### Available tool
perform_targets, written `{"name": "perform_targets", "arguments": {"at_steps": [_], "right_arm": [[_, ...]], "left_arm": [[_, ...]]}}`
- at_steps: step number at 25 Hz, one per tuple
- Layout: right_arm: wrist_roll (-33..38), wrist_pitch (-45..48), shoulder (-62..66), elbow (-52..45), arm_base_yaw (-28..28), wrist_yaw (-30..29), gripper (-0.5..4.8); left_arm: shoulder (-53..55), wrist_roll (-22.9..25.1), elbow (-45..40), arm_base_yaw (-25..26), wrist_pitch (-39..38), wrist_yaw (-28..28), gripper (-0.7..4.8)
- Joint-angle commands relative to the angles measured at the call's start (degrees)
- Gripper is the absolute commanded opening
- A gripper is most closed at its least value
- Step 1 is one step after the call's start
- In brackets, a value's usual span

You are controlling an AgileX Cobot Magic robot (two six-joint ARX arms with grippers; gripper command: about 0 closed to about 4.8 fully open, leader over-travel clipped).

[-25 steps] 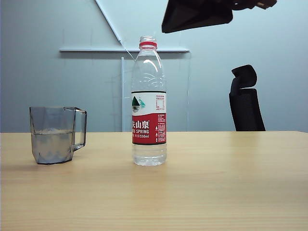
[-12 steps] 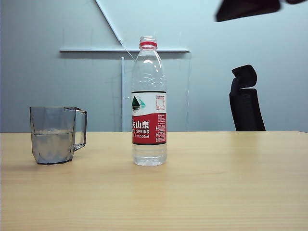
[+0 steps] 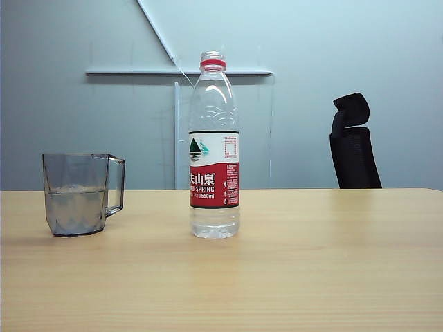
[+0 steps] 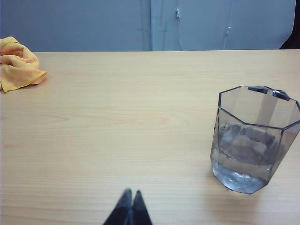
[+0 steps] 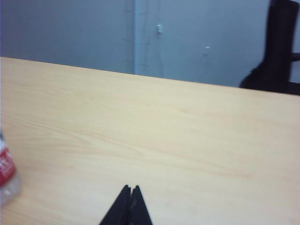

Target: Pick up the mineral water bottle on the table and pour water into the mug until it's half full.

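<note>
My left end effector (image 4: 130,205) hangs low over the worktop (image 4: 117,122), its fingers pressed together and holding nothing. The mug (image 4: 253,138) stands upright near it, off to one side, with clear water (image 4: 243,161) in its lower part. My right end effector (image 5: 129,202) is likewise pressed shut and empty above bare wood; the mineral water bottle (image 5: 6,176) shows only as a sliver at the edge of that wrist view, apart from the fingertips. In the exterior view the bottle (image 3: 214,149) stands upright mid-worktop, uncapped, the mug (image 3: 79,194) well apart on its left. An orange cloth (image 4: 18,63) lies near the far edge. A black chair (image 3: 354,142) stands behind the worktop. Open wood surrounds both end effectors.
</note>
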Motion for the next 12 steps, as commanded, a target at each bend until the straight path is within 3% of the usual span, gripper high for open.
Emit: {"name": "perform_targets", "arguments": {"at_steps": [1, 7, 12], "right_arm": [[0.48, 0.81, -6.91, -5.11, -2.64, -3.76, -0.07], [1.49, 0.35, -19.32, -12.59, -8.13, -7.28, -0.07], [1.44, -1.7, -20.09, -13.84, -10.45, -7.91, -0.07]], "left_arm": [[0.02, -0.17, 0.13, -0.04, 0.72, 0.09, -0.02], [0.02, -0.2, 0.13, -0.04, 0.72, 0.11, -0.02], [0.02, -0.17, 0.13, -0.04, 0.72, 0.09, -0.02]]}}
